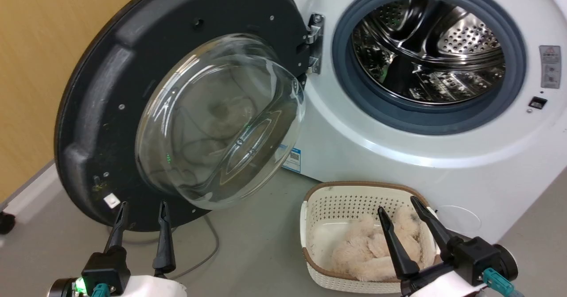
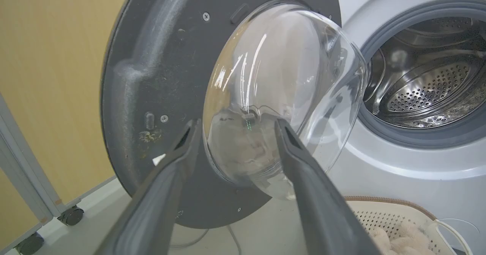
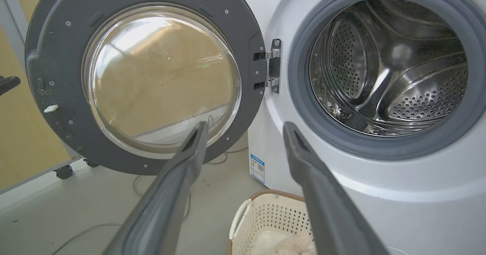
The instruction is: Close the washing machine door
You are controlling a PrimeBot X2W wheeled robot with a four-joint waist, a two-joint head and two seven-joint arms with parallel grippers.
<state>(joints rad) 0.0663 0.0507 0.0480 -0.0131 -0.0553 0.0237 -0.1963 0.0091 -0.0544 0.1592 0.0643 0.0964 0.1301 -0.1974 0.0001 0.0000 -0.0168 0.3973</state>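
Left of machine (image 1: 398, 155), open door (image 1: 102, 89), bowl (image 1: 221, 120) outward

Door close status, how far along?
Done: nothing yet. The washing machine door stands wide open, drum exposed. In hand: left gripper open near the door's lower rim, contact unclear; right gripper open above the laundry basket, holding nothing. Left: push the door round to the washing machine front until it shuts.
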